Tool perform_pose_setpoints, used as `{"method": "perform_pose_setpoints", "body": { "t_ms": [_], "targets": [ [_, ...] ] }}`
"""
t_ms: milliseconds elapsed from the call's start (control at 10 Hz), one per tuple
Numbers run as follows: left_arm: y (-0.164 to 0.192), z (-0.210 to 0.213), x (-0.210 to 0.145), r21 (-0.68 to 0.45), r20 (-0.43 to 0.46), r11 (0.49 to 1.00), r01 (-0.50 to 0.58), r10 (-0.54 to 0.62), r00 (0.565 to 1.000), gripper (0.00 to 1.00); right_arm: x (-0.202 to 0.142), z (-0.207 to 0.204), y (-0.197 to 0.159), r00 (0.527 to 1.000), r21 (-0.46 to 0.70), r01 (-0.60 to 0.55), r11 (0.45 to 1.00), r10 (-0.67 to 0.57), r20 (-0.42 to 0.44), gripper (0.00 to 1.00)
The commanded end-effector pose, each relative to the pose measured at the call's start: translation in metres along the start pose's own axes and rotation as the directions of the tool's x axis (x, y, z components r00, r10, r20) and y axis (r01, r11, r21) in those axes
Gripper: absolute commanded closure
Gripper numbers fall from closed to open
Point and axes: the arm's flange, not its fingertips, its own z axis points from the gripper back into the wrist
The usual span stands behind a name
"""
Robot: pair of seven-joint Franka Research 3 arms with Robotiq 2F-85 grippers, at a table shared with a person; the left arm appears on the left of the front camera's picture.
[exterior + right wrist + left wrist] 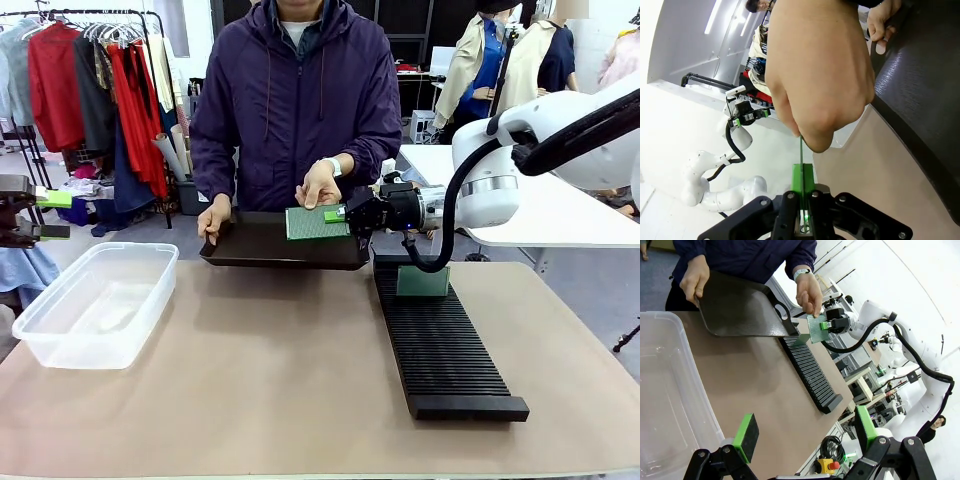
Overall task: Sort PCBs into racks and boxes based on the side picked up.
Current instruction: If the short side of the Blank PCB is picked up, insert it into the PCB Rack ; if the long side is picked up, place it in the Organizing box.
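- Now the PCB hangs over the brown tray, pinched by the person's hand, with the right tool clamped on its edge: a handover.
- Next, I'd say: the hand lets go, then it goes to the rack or the box.
- Left tool gapes above the box.
- Tan surface; clothes rail behind.

Hand holding PCB, right tool gripping it
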Motion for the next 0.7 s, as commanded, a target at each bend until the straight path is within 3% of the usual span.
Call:
{"method": "perform_pose_setpoints", "body": {
  "t_ms": [0, 600],
  "targets": [
    [-0.0013, 0.0011, -0.0005, -0.012, 0.006, 1.0, 0.001, -0.001, 1.0, 0.0, 0.0004, -0.0006, 0.002, 1.0, -0.003, -0.003, 1.0, 0.003, 0.003, 1.0],
    [-0.0013, 0.0011, -0.0005, -0.012, 0.006, 1.0, 0.001, -0.001, 1.0, 0.0, 0.0004, -0.0006, 0.002, 1.0, -0.003, -0.003, 1.0, 0.003, 0.003, 1.0]
  ]
}}
